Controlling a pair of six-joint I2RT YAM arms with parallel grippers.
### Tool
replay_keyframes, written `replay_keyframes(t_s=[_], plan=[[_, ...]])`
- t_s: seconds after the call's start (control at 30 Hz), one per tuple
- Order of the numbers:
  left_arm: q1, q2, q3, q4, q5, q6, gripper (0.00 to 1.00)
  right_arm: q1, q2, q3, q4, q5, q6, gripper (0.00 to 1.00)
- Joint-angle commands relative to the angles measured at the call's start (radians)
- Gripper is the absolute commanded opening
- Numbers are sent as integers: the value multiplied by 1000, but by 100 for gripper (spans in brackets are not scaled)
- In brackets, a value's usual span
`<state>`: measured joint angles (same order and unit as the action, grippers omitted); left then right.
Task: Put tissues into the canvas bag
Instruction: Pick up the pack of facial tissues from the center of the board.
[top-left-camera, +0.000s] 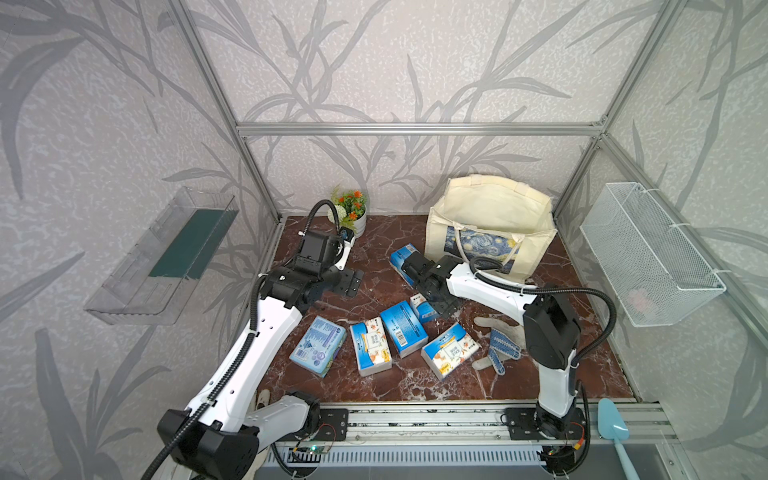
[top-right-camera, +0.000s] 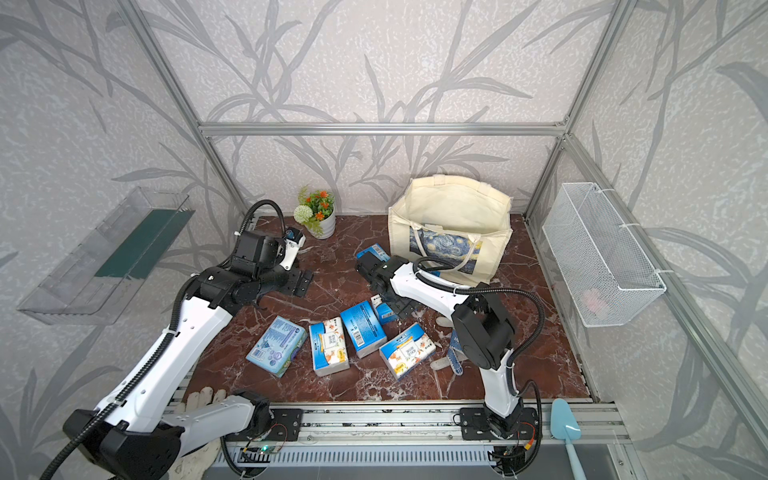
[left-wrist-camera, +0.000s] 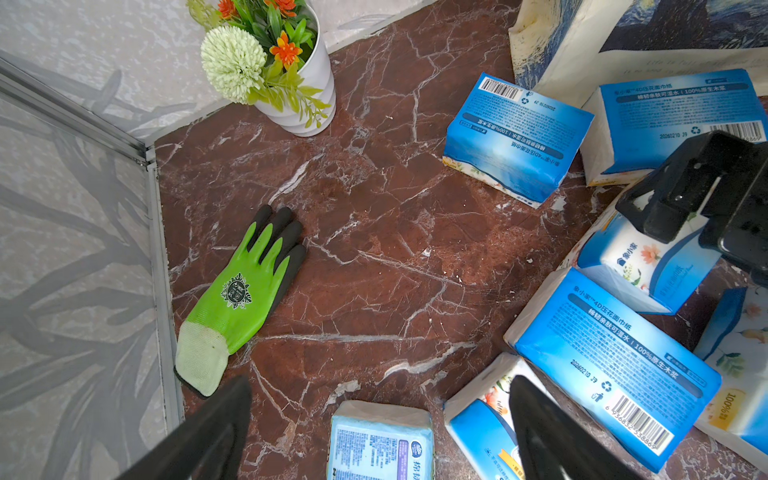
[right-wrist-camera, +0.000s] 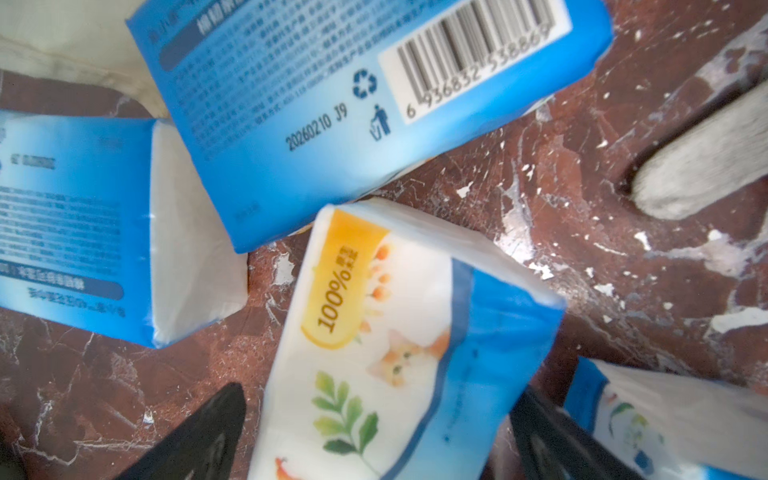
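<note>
Right gripper (right-wrist-camera: 376, 432) low, wide around tissue pack (right-wrist-camera: 399, 332), left gripper (left-wrist-camera: 380, 419) raised

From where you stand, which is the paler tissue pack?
On the red-brown marble table, find the row of tissue packs near the front edge. The paler pack lies at the end nearest the robot's left arm. Its wrapper is washed-out blue with purple patches, not vivid blue like its neighbours.

Both top views look down from high in front toward the canvas bag (top-left-camera: 490, 208). Left wrist view faces the bag from farther off; right wrist view hovers close over tissues (right-wrist-camera: 374, 353) beside it.
</note>
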<state>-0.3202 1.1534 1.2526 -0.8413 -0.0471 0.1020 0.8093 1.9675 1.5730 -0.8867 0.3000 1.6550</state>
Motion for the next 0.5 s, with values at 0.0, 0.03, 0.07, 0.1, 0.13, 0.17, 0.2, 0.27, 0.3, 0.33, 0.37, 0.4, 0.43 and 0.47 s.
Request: replay_keyframes(t_s=[0.0, 0.03, 0.07, 0.1, 0.13, 0.17, 0.2, 0.27, 0.3, 0.33, 0.37, 0.4, 0.43, 0.47], plan=[[2, -11, 1, -13, 10, -13, 95, -12, 16, -32, -5, -9, 18, 99], [3, -11, 0, -15, 12, -14, 95, -12, 13, -46, 0, -7, 19, 100], [3, -11, -2, -15, 12, -13, 94, -11, 9, -61, 6, -6, 15, 99], [3, -12, -2, -15, 12, -13, 95, -12, 4, -73, 7, -4, 14, 99], [3, -9, -2, -14, 13, -13, 94, -12, -3, -91, 12, 0, 14, 98], [3, -8, -2, -15, 15, -15, 94, -12, -10, -110, 24, 2, 12, 96], [3, -6, -1, -15, 16, -16, 94, -12, -20, -129, 38, 7, 8, 95], [3, -4, 0, -16, 19, -19, 94, -12, -35, -155, 55, 14, 0, 92], [3, -3, 3, -15, 22, -21, 94, -12, -42, -165, 59, 17, -2, 91], [3, -1, 5, -15, 22, -22, 94, -11, -49, -172, 65, 18, -11, 89], [3, 0, 7, -15, 22, -22, 94, -10, -52, -174, 62, 19, -17, 88], [3, 2, 10, -17, 24, -22, 94, -10, -56, -175, 60, 19, -23, 88], [3, 3, 11, -16, 24, -24, 94, -10, -61, -175, 61, 17, -33, 87], [3, 5, 14, -16, 24, -24, 94, -10, -65, -174, 57, 16, -43, 86]])
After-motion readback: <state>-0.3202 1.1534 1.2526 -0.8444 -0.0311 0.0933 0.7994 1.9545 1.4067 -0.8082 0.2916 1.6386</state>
